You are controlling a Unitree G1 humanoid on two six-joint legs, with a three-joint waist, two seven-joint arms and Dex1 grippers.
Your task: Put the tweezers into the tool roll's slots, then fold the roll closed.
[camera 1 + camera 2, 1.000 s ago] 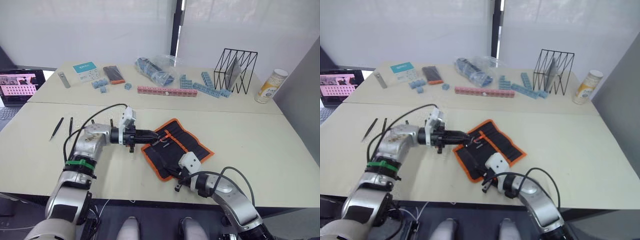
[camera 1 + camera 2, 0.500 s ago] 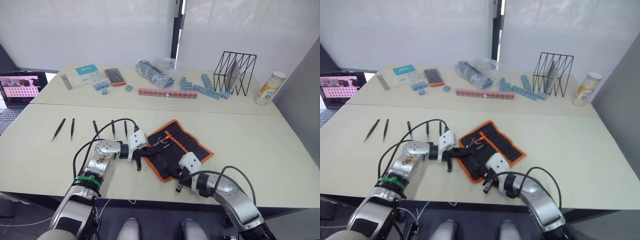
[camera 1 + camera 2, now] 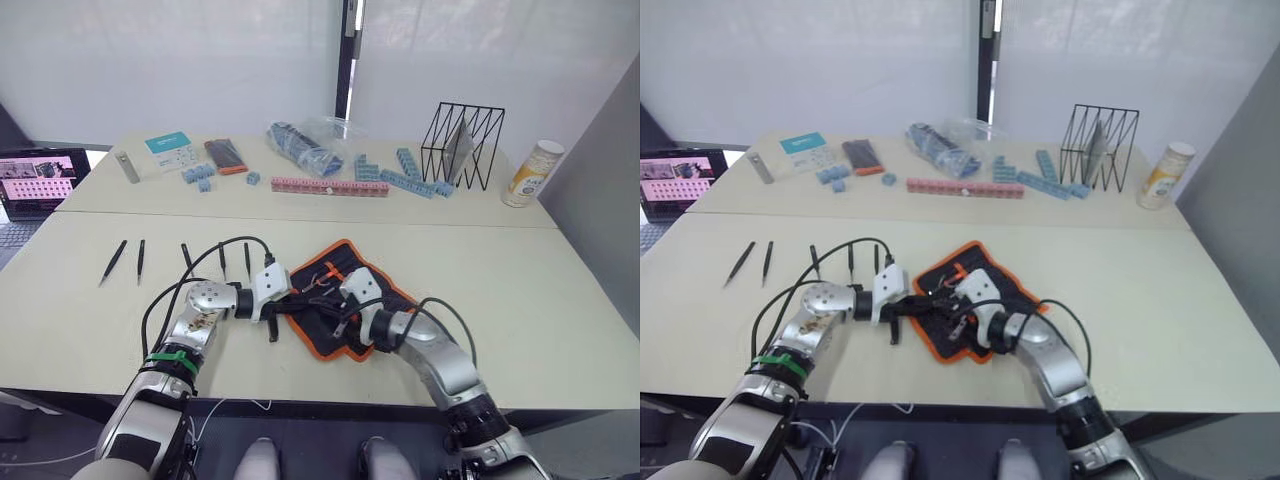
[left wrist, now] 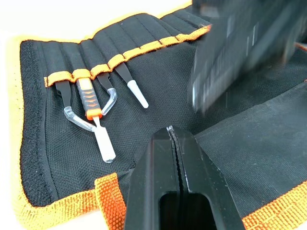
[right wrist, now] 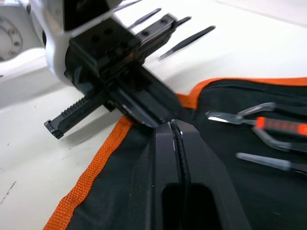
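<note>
My left pincer (image 3: 296, 305) sits at the roll's (image 3: 385, 297) nine-o'clock edge, its two black fingers (image 4: 178, 158) pressed together with nothing between them, tips over the black fabric just inside the orange hem. My right pincer (image 3: 341, 318) comes in from the roll's four-o'clock side and lies over the middle of the fabric; its fingers (image 5: 173, 143) are also closed and empty, pointing toward my left pincer, the two tips very near each other.

The roll lies open on the near table (image 3: 560, 290), turned like a diamond, orange edging all round. Across its inner face runs the row of slots (image 4: 124, 55) under an orange band. A few of them are filled: an orange-handled tool (image 4: 88, 98) with a pale tip, a white-tipped black tool (image 4: 132, 84) beside it, and a clear curved piece (image 4: 79, 120) by the orange handle. The other slots toward the far end look empty.

The tweezers (image 3: 113, 261) are still out on the table, five of them in a loose row at about ten o'clock from the roll, points toward me, well apart from it. The nearest one (image 3: 247, 258) lies just beyond my left wrist.

At one to two o'clock, on the far table, stand a wire rack (image 3: 463, 145), a line of blue blocks (image 3: 320, 185) and a pale canister (image 3: 524, 173).
</note>
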